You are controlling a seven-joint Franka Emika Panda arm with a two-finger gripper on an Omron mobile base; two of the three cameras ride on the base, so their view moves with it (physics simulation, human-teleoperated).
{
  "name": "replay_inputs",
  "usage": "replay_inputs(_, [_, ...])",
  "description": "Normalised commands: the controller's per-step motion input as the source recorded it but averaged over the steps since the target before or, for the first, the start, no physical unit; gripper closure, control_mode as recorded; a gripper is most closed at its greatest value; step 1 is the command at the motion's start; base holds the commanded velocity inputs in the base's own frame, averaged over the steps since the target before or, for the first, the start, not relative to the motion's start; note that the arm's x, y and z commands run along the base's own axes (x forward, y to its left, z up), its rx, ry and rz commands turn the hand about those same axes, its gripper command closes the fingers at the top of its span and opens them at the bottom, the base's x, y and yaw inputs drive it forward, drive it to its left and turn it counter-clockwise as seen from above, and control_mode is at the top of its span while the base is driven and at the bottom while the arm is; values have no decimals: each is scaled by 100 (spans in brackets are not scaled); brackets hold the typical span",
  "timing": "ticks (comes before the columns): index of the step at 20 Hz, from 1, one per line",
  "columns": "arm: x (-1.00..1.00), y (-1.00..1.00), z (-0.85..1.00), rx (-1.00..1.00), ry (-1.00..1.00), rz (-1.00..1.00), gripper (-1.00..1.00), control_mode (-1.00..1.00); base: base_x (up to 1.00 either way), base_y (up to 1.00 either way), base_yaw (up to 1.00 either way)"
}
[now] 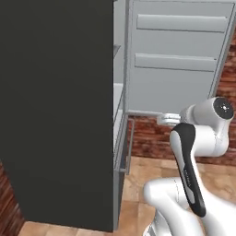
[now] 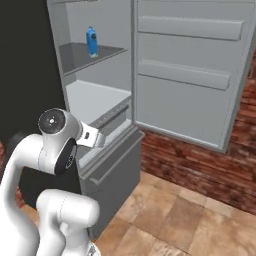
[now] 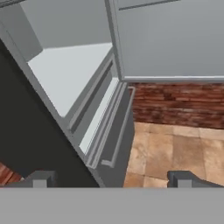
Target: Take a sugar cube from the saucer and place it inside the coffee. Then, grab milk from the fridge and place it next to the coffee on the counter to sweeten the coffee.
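The fridge [image 2: 102, 100] stands open, its dark side [image 1: 55, 110] close on my left and its pale door [image 2: 190, 70] swung out to the right. The milk [image 2: 91, 42], a small blue carton, stands upright on the upper grey shelf inside. My gripper [image 3: 112, 179] is open with nothing between its fingertips [image 3: 41, 179]. It hangs low in front of the fridge, well below the carton, and looks down at the lower white shelf [image 3: 70, 70] and the drawer front. The sugar cube, saucer, coffee and counter are out of view.
The fridge door [image 1: 179, 60] carries two shelf rails. A grey bottom drawer [image 2: 112, 170] juts out under the compartment, close to my arm. A red brick wall [image 2: 200, 165] runs behind the door, above a tan tiled floor [image 2: 165, 220].
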Motion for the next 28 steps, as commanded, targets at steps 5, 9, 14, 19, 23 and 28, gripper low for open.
replay_inputs(5, [0, 0, 0, 0, 0, 0, -100, 100, 95, -42, -19])
replay_inputs(9, [0, 0, 0, 0, 0, 0, -100, 100, 93, -31, 14])
replay_inputs(14, [0, 0, 0, 0, 0, 0, -100, 100, 100, -85, 23])
replay_inputs(19, [0, 0, 0, 0, 0, 0, -100, 100, 38, -59, 55])
replay_inputs(23, [0, 0, 0, 0, 0, 0, -100, 100, -1, -32, 93])
replay_inputs(28, [0, 0, 0, 0, 0, 0, -100, 100, 4, -57, 61])
